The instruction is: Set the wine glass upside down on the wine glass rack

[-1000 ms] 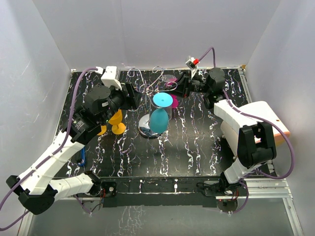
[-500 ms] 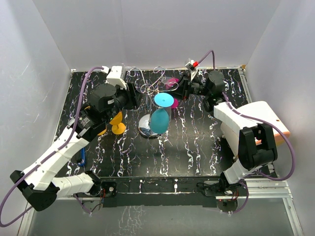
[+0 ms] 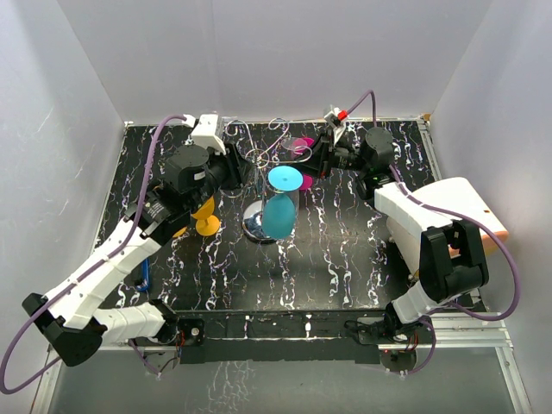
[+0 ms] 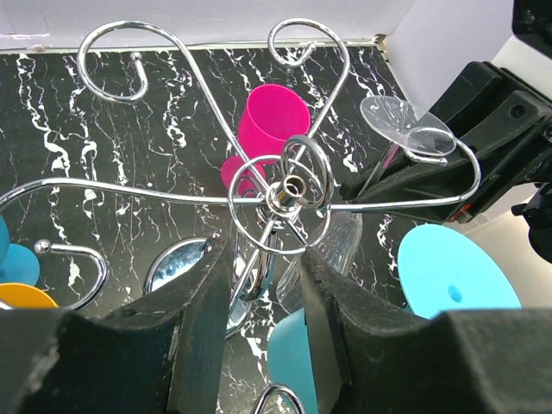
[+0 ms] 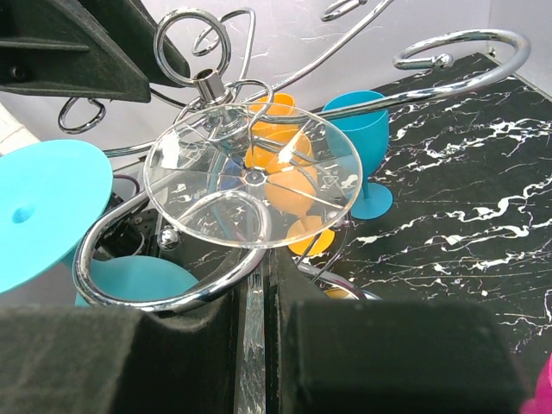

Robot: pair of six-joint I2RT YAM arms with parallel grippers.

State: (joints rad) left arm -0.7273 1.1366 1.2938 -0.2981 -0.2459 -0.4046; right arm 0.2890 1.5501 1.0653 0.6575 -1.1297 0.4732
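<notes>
On the silver wire wine glass rack [image 4: 293, 185], the clear wine glass [image 5: 253, 177] hangs inverted on the far-right arm, a cyan plastic goblet [image 3: 279, 214] just nearer.

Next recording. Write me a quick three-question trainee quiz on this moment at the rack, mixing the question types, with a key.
1. True or false: the left fingers are clamped on a glass.
2. Which part of the clear wine glass sits between the right fingers? A) bowl rim B) stem C) foot
3. Fill in: besides it, one glass hangs foot-up on the wine glass rack; its colour is ___.
Key: 1 false, they stand open; 2 B; 3 cyan, the cyan glass.
</notes>
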